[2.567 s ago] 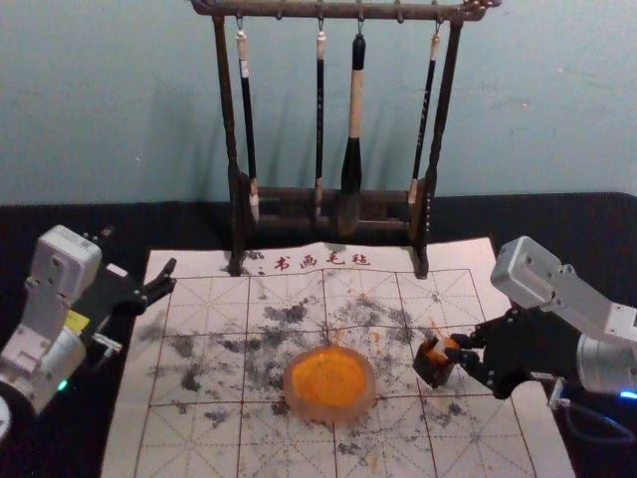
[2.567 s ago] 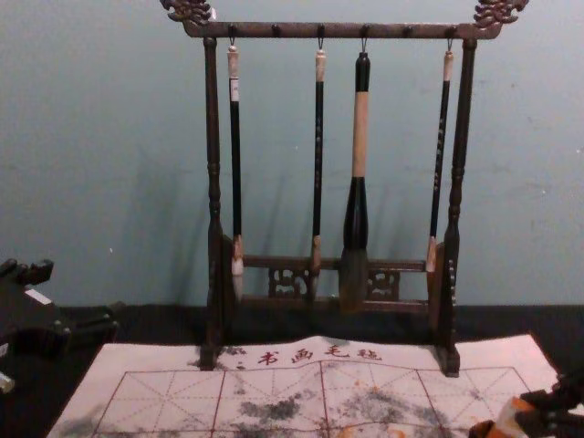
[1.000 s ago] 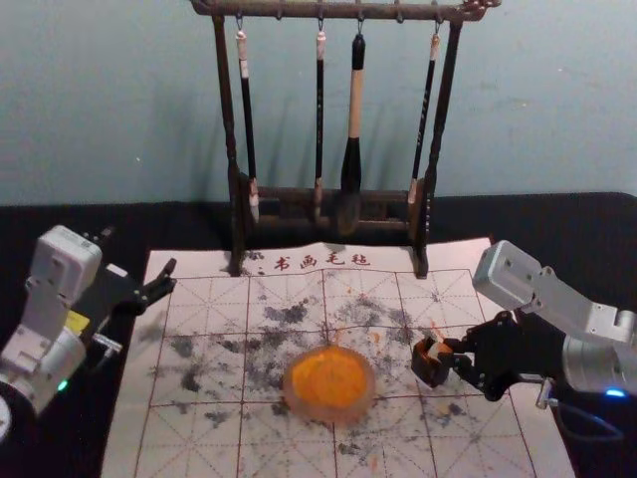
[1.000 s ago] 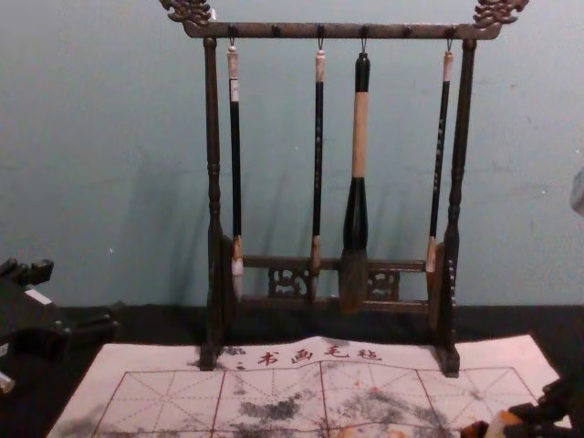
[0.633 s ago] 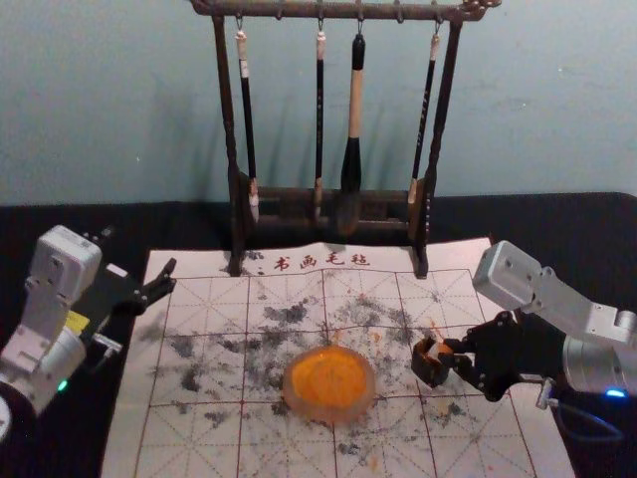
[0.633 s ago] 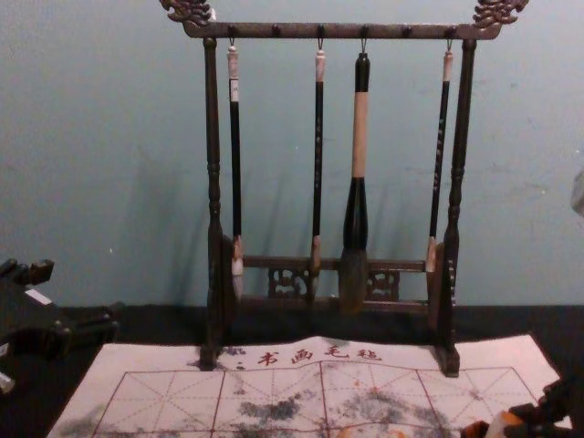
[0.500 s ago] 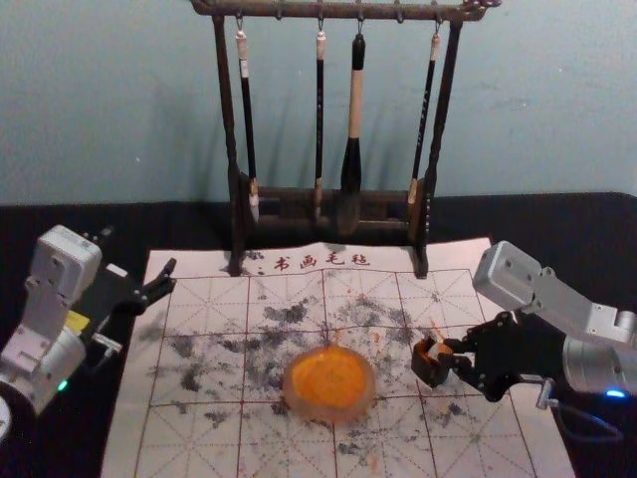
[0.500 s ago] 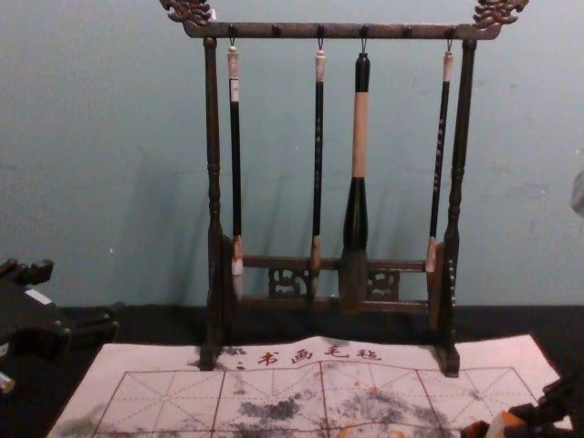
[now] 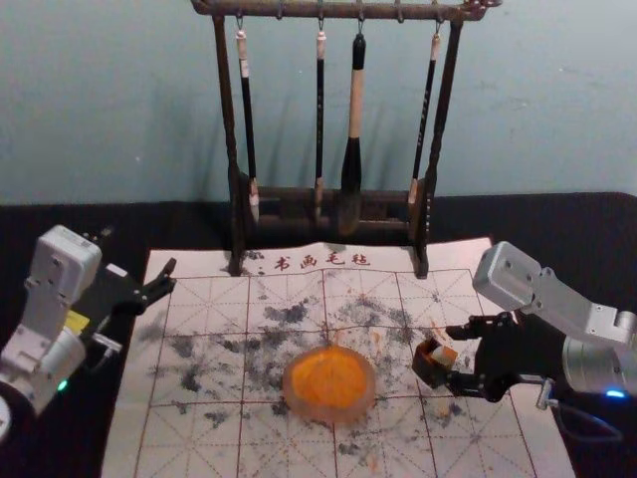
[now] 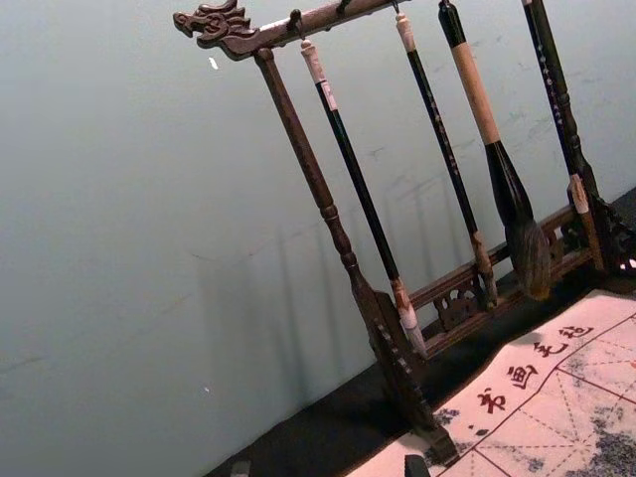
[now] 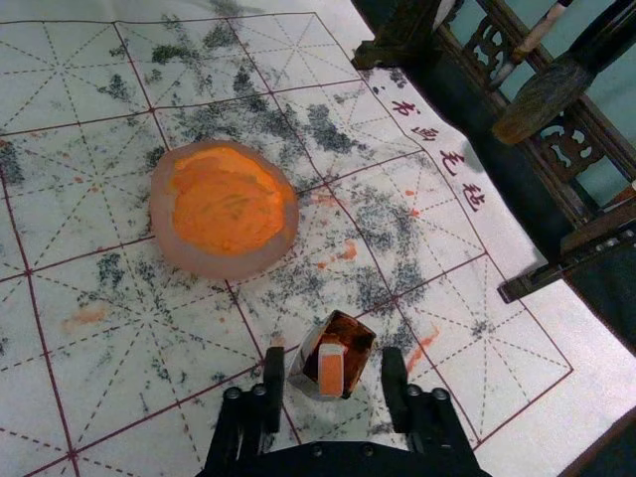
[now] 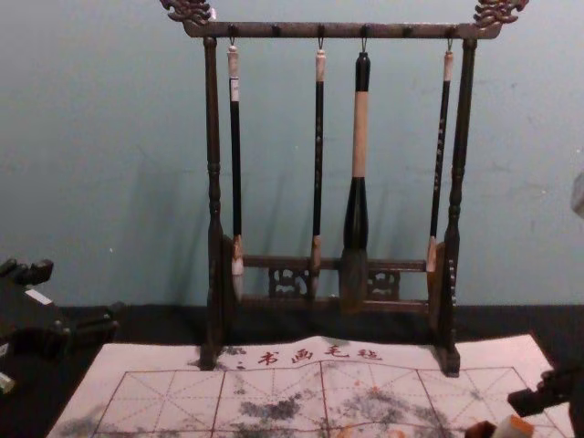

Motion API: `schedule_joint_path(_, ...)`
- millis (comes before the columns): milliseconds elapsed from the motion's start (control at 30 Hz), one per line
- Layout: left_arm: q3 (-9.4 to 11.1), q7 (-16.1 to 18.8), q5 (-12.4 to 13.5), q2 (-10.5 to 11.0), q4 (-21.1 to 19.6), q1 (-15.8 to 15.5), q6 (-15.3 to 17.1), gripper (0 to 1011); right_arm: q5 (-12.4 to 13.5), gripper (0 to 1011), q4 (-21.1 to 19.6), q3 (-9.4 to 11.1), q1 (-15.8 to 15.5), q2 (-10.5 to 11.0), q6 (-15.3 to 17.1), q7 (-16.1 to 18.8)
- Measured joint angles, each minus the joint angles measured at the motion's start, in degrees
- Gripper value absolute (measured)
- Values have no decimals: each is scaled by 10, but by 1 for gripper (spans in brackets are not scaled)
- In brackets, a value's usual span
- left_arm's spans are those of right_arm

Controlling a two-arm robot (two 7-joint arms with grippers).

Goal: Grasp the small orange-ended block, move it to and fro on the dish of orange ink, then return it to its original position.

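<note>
We find the right tool [image 9: 454, 356] over the right part of the mat [image 9: 189, 438], its two fingers spread to either side of the small orange-ended block [image 11: 331, 373]. The block sits, orange end up, in the small open holder [image 9: 425, 367]. We locate the ink dish [image 11: 167, 234] on the mat, left of the holder and apart from it. Our left tool [image 9: 140, 249] is parked near the mat's left edge, fingers apart.
</note>
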Motion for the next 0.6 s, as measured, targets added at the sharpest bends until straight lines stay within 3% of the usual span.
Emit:
schedule_joint_path(433, 0, 0, 0, 0, 0, 0, 0, 1001, 0, 935, 0, 0, 0, 0, 0, 0)
schedule_joint_path(600, 0, 0, 0, 0, 0, 0, 0, 1001, 17, 1000, -10, 25, -16, -6, -21, -23)
